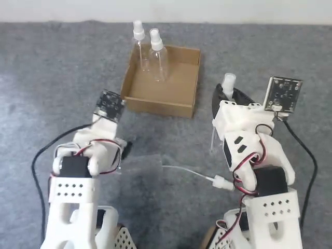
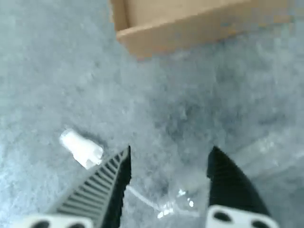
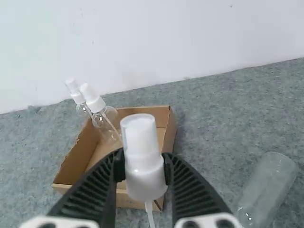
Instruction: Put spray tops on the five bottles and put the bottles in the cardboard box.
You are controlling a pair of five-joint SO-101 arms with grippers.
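A grey, felt-like mat (image 1: pixel 52 67) forms the whole work surface; a plain white wall (image 1: pixel 233 10) rises along its far edge

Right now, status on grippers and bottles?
Right gripper shut on spray top. Left gripper open above clear bottle lying on carpet. Two capped bottles in cardboard box.

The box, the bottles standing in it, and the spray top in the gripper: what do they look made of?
Cardboard box: brown, matte paperboard, with thin flat walls. The two bottles: clear and glossy, likely plastic though glass can't be ruled out; the box shows through them. Spray top in the right gripper: opaque white with a smooth finish, probably plastic.
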